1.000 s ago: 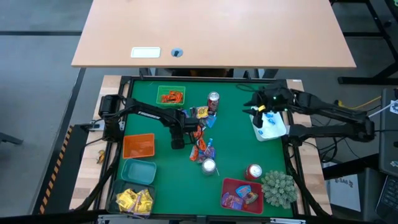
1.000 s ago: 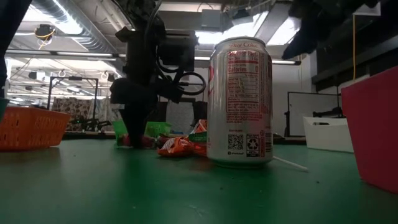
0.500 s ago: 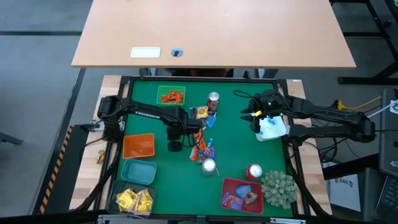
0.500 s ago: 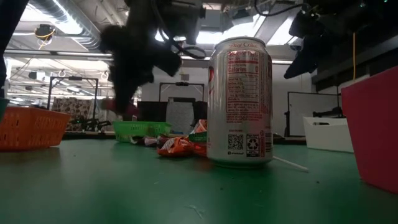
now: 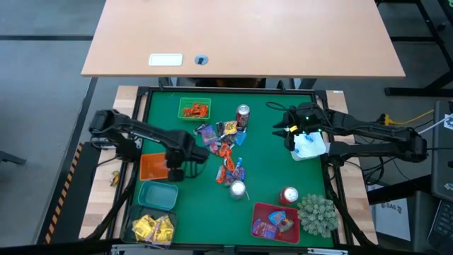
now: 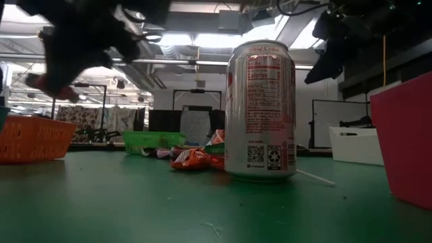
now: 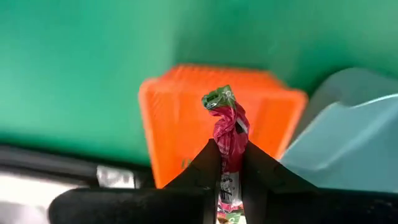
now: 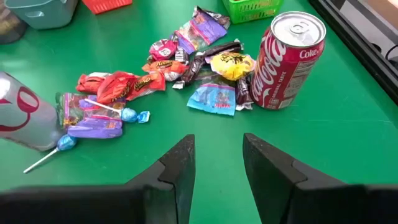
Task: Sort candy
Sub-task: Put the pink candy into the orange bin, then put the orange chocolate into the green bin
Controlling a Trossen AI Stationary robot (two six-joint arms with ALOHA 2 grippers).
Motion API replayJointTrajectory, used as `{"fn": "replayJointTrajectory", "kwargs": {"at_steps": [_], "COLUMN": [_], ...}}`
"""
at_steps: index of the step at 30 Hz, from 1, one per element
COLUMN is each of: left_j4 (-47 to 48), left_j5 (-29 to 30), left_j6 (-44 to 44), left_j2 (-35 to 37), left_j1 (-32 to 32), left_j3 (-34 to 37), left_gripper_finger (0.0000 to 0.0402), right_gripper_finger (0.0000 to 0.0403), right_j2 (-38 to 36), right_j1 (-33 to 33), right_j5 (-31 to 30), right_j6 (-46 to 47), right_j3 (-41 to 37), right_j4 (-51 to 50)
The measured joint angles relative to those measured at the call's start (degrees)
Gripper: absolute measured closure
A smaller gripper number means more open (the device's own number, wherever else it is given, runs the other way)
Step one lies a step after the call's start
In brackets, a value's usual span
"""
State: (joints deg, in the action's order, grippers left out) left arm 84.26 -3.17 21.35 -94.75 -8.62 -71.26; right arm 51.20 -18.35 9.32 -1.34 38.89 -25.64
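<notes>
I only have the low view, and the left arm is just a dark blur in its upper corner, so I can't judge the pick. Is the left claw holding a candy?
Observer: Yes. The left wrist view shows the left claw shut on a red candy with a green twisted end.
Operator: Where is it over the table?
Observer: In the high view it hangs at the orange basket, over the edge that faces the candy pile.
Operator: And the right claw?
Observer: The right claw is open and empty, by the white bin.
</notes>
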Motion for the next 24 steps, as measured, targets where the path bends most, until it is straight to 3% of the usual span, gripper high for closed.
{"fn": "replayJointTrajectory", "kwargs": {"at_steps": [3,8,18,24], "left_j4": [1.2,2.8,0.9,-2.3], "left_j5": [3.3,3.9,4.4,5.3], "left_j6": [6.2,11.0,13.0,14.3], "left_j2": [2.6,3.7,3.7,3.7], "left_j1": [-1.7,-3.8,-4.6,-4.3], "left_j3": [3.5,8.0,12.0,11.4], "left_gripper_finger": [0.0373,0.0356,0.0276,0.0262], "right_gripper_finger": [0.0269,0.0269,0.0269,0.0269], "right_j2": [0.0,0.0,0.0,0.0], "right_j1": [0.0,0.0,0.0,0.0], "right_j5": [0.0,0.0,0.0,0.0], "right_j6": [0.0,0.0,0.0,0.0], "right_j3": [0.0,0.0,0.0,0.0], "right_j4": [0.6,0.7,0.7,0.7]}}
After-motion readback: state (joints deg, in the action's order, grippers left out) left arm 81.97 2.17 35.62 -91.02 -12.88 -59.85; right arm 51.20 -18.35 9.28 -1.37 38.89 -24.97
